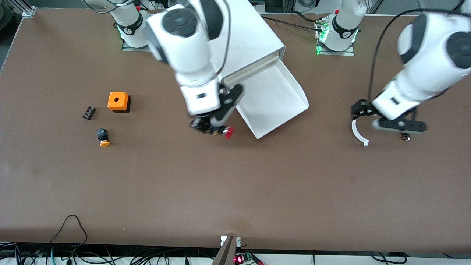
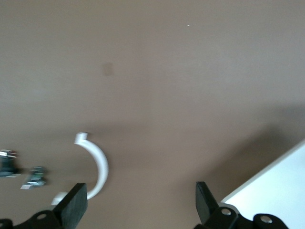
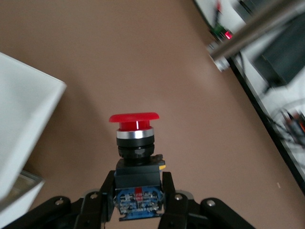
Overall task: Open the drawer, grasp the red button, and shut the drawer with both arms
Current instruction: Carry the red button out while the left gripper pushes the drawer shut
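My right gripper [image 1: 210, 127] is shut on the button's black body and holds it above the table beside the open drawer's front corner; the red cap [image 1: 228, 133] points away from the fingers. In the right wrist view the button [image 3: 135, 138] sits between my right gripper's jaws [image 3: 138, 195]. The drawer [image 1: 274, 99] is pulled out of the white cabinet [image 1: 250, 36] and looks empty; its white wall also shows in the right wrist view [image 3: 24, 119]. My left gripper [image 1: 401, 127] is open and empty over the table toward the left arm's end [image 2: 140, 205].
A white curved hook [image 1: 358, 134] shows beside the left gripper [image 2: 97, 164]. An orange box with a hole [image 1: 118, 101], an orange-capped black button [image 1: 103, 137] and a small black part [image 1: 88, 112] lie toward the right arm's end.
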Available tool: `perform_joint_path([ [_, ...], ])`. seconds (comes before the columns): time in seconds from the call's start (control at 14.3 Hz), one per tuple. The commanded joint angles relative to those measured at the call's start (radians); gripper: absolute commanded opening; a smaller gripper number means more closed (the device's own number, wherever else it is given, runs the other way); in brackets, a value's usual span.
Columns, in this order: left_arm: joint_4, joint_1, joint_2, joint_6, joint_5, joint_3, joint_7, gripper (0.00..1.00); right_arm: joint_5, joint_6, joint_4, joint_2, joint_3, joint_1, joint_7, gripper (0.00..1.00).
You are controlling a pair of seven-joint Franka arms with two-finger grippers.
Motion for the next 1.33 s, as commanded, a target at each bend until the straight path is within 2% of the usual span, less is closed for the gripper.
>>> perform_joint_path([
  [0.0,-0.064,-0.086,0.05,0.122,0.005,0.006,-0.241,1.0,0.072,-0.022,-0.165,-0.09,-0.034,-0.066,0.127,0.07],
  [0.28,-0.065,-0.182,0.22,0.303,0.005,0.006,-0.473,1.0,0.071,-0.053,-0.369,-0.146,-0.043,-0.172,0.315,0.07],
  [0.49,-0.079,-0.228,0.279,0.404,0.005,0.006,-0.555,1.0,0.034,-0.031,-0.489,-0.156,-0.043,-0.251,0.34,0.08],
  [0.7,-0.116,-0.277,0.265,0.408,0.005,0.006,-0.632,1.0,-0.038,0.112,-0.627,-0.155,-0.043,-0.304,0.34,0.12],
  [0.84,-0.161,-0.278,0.23,0.403,0.005,0.0,-0.635,1.0,-0.038,0.264,-0.748,-0.158,-0.043,-0.324,0.341,0.12],
  [1.05,-0.247,-0.275,0.167,0.392,-0.011,-0.083,-0.641,1.0,-0.034,0.47,-0.906,-0.161,-0.043,-0.335,0.343,0.12],
  [1.26,-0.274,-0.275,0.156,0.374,-0.011,-0.162,-0.701,1.0,-0.032,0.594,-1.009,-0.158,-0.043,-0.335,0.343,0.12],
])
